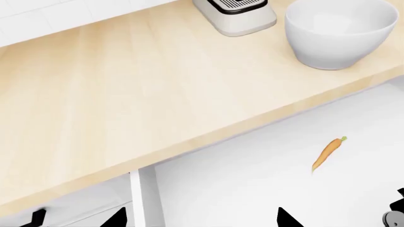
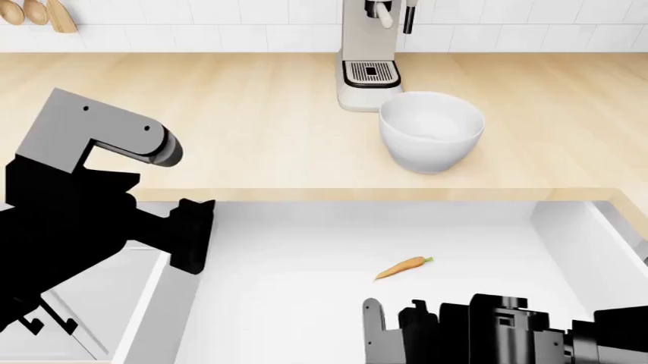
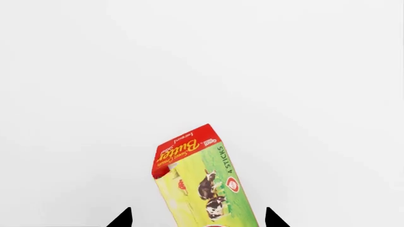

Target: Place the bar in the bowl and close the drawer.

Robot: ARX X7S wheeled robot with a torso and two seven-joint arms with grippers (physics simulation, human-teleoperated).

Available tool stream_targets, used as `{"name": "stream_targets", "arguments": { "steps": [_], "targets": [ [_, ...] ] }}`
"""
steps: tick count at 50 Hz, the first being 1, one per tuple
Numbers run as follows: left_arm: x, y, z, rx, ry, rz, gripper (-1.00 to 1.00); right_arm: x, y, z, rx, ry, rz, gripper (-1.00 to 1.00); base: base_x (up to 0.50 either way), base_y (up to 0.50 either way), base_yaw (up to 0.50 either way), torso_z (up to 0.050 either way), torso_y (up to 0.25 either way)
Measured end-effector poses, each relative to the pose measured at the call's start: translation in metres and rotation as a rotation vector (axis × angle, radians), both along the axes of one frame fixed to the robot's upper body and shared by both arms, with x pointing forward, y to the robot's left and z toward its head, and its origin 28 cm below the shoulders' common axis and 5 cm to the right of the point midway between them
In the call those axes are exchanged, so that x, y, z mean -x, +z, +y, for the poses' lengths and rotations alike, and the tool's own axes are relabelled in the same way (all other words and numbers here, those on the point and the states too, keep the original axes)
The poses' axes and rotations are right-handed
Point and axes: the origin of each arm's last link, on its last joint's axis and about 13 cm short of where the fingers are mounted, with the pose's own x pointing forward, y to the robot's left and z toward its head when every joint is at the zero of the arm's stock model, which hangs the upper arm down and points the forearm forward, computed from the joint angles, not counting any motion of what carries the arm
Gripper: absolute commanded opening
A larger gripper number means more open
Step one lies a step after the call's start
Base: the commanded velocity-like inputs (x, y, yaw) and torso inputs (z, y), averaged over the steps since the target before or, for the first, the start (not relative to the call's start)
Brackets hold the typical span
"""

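The bar [image 3: 198,177] is a red and yellow-green "Butter" packet lying on the white floor of the open drawer [image 3: 189,56]. My right gripper [image 3: 198,218] is open, with a fingertip on each side of the bar and a gap to it on both sides. In the head view the right gripper [image 2: 405,334] is low over the drawer [image 2: 294,303] and hides the bar. The white bowl [image 2: 432,130] stands empty on the wooden counter; it also shows in the left wrist view [image 1: 341,30]. My left gripper [image 1: 202,218] is open and empty over the drawer's left edge [image 1: 144,194].
A small orange carrot [image 2: 403,266] lies in the middle of the drawer, also in the left wrist view [image 1: 328,152]. A coffee machine [image 2: 369,53] stands just behind the bowl. The wooden counter [image 2: 223,129] runs along the back. A narrower drawer [image 2: 91,303] is at the lower left.
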Motion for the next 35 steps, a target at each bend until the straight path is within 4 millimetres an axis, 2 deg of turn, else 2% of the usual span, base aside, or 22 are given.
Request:
{"name": "stream_targets", "arguments": {
  "steps": [35],
  "targets": [
    [-0.001, -0.002, 0.000, 0.002, 0.002, 0.005, 1.00, -0.007, -0.010, -0.003, 0.003, -0.010, 0.002, 1.00, 0.00, 0.00, 0.00, 0.000, 0.000]
  ]
}}
